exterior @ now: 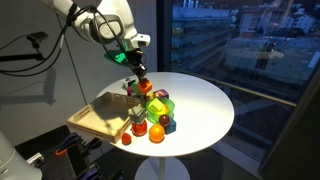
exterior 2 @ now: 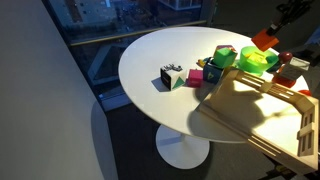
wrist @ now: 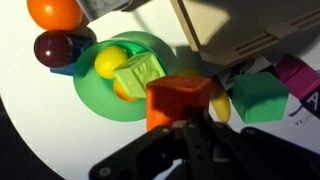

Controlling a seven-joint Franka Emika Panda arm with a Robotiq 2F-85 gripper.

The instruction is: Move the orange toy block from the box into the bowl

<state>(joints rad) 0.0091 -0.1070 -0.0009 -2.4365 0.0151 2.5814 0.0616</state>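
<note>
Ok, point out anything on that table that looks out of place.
The box hangs past the edge of the table, a corner over nothing in both exterior views, so it might tip. A small black-and-white cube sits apart from the other toys. The orange toy block held in the gripper looks normal.

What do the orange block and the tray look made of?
Orange block: likely plastic or painted wood; smooth faces, even colour, slight sheen. Tray: light wood, matte; pale tan surface, grain too small to see.
</note>
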